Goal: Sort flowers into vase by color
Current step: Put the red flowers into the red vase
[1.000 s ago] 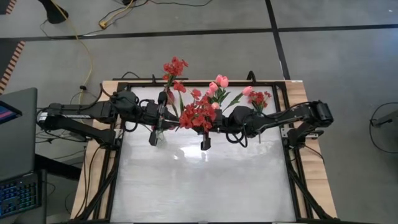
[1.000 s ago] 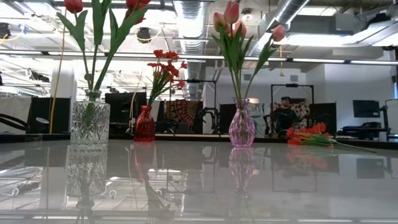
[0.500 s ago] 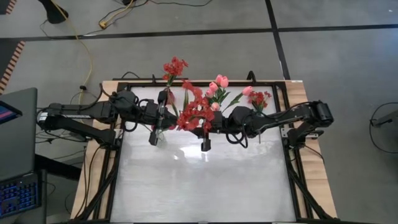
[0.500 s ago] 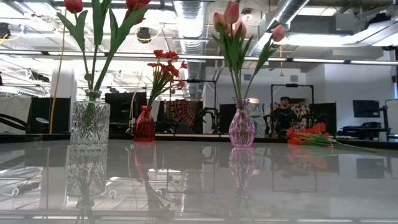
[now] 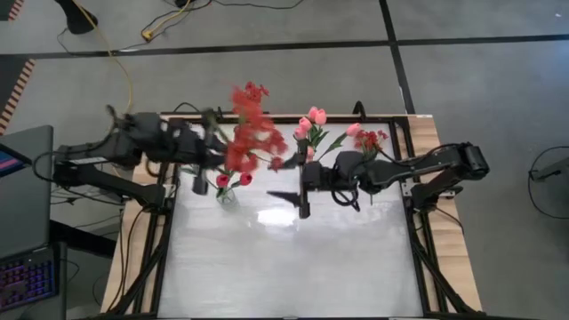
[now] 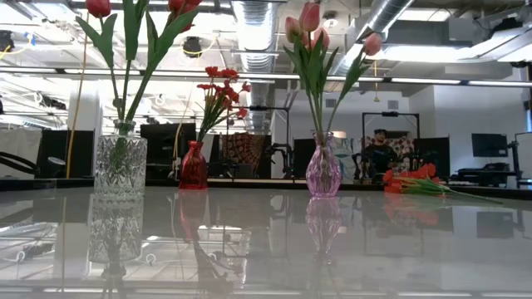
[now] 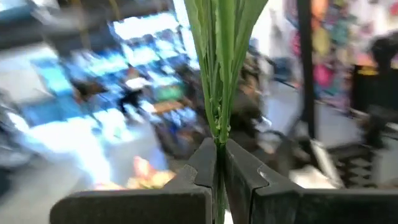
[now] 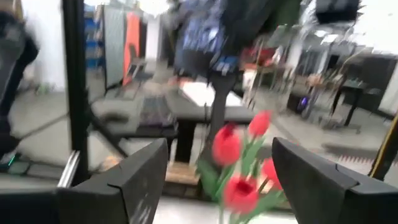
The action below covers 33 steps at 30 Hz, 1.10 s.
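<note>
My left gripper (image 5: 216, 153) is at the far left, shut on a bushy red spray (image 5: 252, 133) whose green stems (image 7: 219, 56) rise from between its fingers. My right gripper (image 5: 302, 180) stands open near the table's middle, with nothing between its fingers (image 8: 124, 180); red tulips (image 8: 241, 152) show beyond them. A clear vase (image 6: 120, 166) holds those red tulips (image 5: 229, 180). The small red vase (image 6: 193, 166) holds a red spray. The pink vase (image 6: 322, 166) holds pink tulips (image 5: 311, 118). More flowers (image 6: 413, 179) lie on the table at the far right. My left gripper pinches the bundle of green stems (image 7: 217, 138) between its two fingers, which come at it about level and lie across the stems. The stems stand up out of the hold, with the red blossoms above. The spray is lifted clear of the table.
The three vases stand staggered on the far part of the table. The near half of the glossy tabletop (image 5: 293, 267) holds nothing. A laptop (image 5: 27, 213) sits off the table's left side. A person (image 6: 381, 154) sits in the room behind.
My right gripper has opened and let go of the red spray. My left gripper, shut on its stems, has risen and drawn back toward the table's left edge, carrying the spray from between the two grippers to above the clear vase.
</note>
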### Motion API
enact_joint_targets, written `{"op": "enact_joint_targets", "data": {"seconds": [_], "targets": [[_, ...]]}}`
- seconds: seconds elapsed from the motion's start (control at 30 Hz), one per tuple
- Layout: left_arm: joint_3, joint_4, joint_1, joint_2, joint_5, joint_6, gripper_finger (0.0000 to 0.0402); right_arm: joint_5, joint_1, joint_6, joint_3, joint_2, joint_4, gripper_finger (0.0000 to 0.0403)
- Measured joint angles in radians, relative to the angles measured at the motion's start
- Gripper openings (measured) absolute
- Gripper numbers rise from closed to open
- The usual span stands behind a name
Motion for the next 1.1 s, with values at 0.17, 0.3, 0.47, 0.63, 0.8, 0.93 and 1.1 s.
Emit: {"op": "enact_joint_targets", "data": {"seconds": [0.17,0.3,0.47,0.63,0.8,0.93,1.1], "targets": [[0.003,-0.008,0.058,-0.083,-0.128,0.098,0.0002,0.0,0.041,0.006,0.0,0.01,-0.106,0.0315],[-0.04,-0.009,0.205,-0.131,-0.108,0.092,0.0002,0.0,0.088,0.008,-0.03,0.011,-0.148,0.0313],[-0.155,0.042,0.448,-0.167,0.031,0.056,0.0002,0.059,0.165,0.022,-0.111,0.011,-0.119,0.0313],[-0.24,0.151,0.73,-0.175,0.193,-0.045,0.0002,0.192,0.245,0.097,-0.198,0.012,-0.115,0.0313],[-0.353,0.324,0.982,-0.16,0.427,-0.23,0.0002,0.338,0.321,0.164,-0.262,0.012,-0.103,0.0313],[-0.504,0.505,1.091,-0.135,0.469,-0.381,0.0002,0.406,0.36,0.165,-0.279,0.001,-0.123,0.0313],[-0.724,0.844,1.14,-0.118,0.42,-0.549,0.0002,0.461,0.391,0.167,-0.331,-0.081,-0.172,0.0313]]}}
